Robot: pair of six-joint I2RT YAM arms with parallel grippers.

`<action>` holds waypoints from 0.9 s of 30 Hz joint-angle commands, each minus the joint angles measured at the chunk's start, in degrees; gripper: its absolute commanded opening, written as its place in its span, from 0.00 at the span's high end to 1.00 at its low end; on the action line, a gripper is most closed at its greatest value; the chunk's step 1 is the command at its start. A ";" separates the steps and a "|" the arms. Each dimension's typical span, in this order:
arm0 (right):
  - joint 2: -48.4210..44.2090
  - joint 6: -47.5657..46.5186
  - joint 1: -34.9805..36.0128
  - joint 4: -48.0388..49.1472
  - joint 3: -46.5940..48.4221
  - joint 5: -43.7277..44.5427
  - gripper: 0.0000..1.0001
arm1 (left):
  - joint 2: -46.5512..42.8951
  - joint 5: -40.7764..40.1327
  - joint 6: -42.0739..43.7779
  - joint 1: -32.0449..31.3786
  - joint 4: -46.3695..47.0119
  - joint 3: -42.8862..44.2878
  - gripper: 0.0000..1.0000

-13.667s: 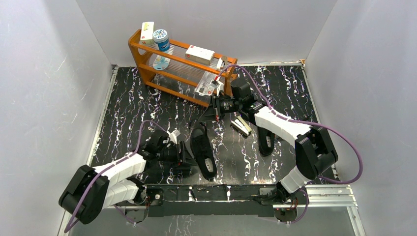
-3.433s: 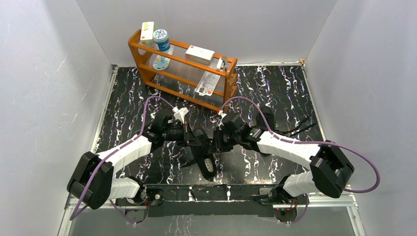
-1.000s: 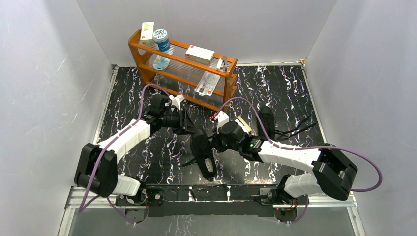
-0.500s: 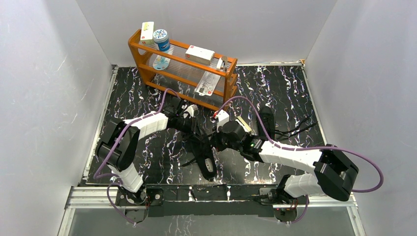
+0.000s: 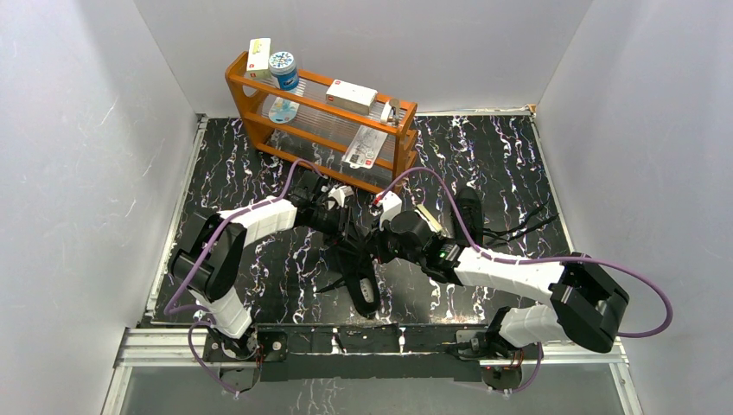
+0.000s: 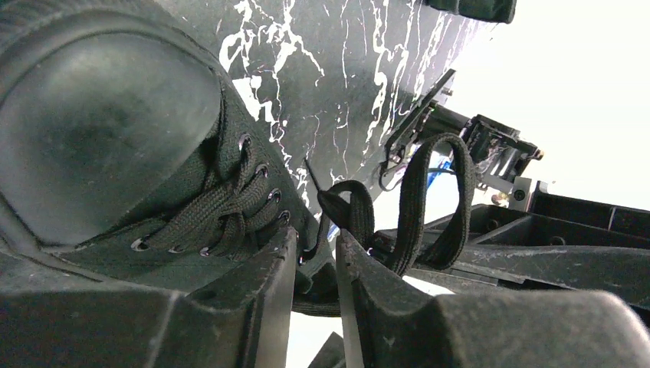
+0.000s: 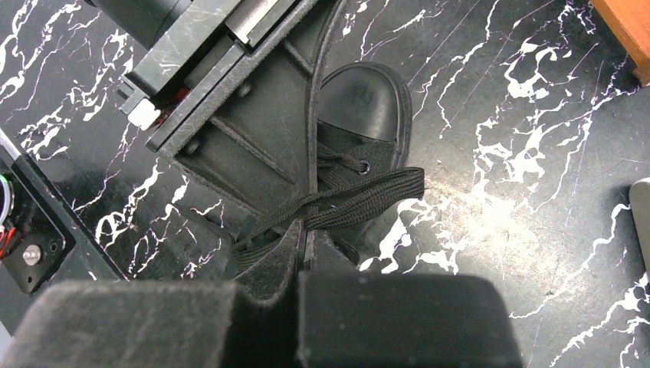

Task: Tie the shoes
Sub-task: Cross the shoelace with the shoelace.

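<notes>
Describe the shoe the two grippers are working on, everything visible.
The shoe is an all-black low-top: canvas-looking upper, smooth rounded toe cap, metal eyelets, flat black lace. It sits sole-down on the marbled table, between the arms. The left gripper and right gripper meet over its laced front, only the right one pinching a stretch of lace; one stretch stands up as a loop.

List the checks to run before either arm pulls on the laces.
1. Hold of right gripper on lace: ok, jaws shut on it.
2. Hold of left gripper: cannot tell; jaws nearly shut, a loop just beyond them.
3. Bow finished on near shoe: not ok, laces hang loose.
4. Position of second shoe, apart from both grippers: ok.
</notes>
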 commanded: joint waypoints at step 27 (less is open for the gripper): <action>1.24 -1.90 2.08 6.56 -0.75 1.70 1.00 | -0.22 3.79 -47.37 3.20 0.95 -6.53 0.70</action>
